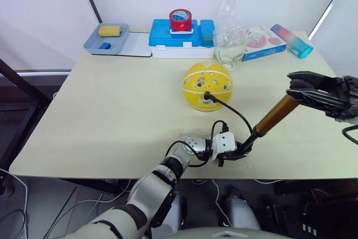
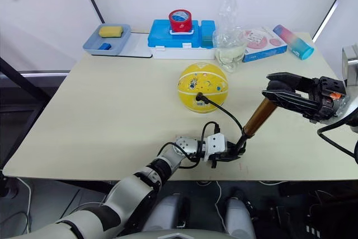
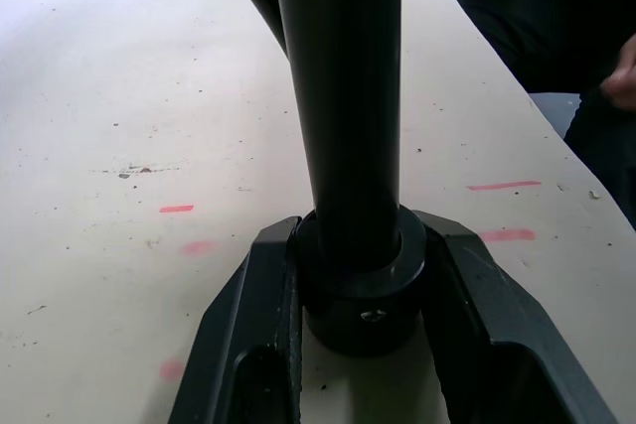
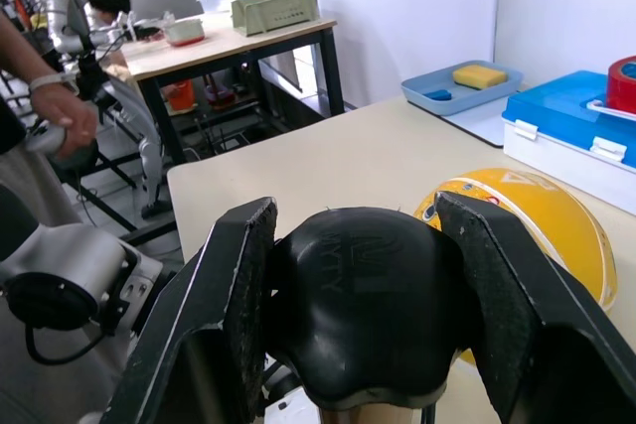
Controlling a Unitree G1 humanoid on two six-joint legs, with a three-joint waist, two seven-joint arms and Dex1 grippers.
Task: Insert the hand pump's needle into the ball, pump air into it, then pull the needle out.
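The yellow ball [image 1: 207,85] rests on the table's middle, round, with the needle fitting [image 1: 207,95] stuck into its near side. A thin black hose [image 1: 235,111] curves from there down to the hand pump [image 1: 272,117], whose gold barrel leans up to the right. My left gripper [image 1: 241,150] is shut on the pump's black lower end [image 3: 360,285] near the table's front edge. My right gripper [image 1: 305,87] is shut on the pump's black handle [image 4: 363,305] at the upper end, to the right of the ball.
Along the back edge stand a grey-blue tray [image 1: 106,38] with a yellow sponge, a blue case [image 1: 182,33] with a red tape roll [image 1: 180,19] on it, a clear bag [image 1: 231,43], a printed box [image 1: 263,42] and a pastel bottle [image 1: 292,41]. A person [image 4: 40,116] stands beside the table.
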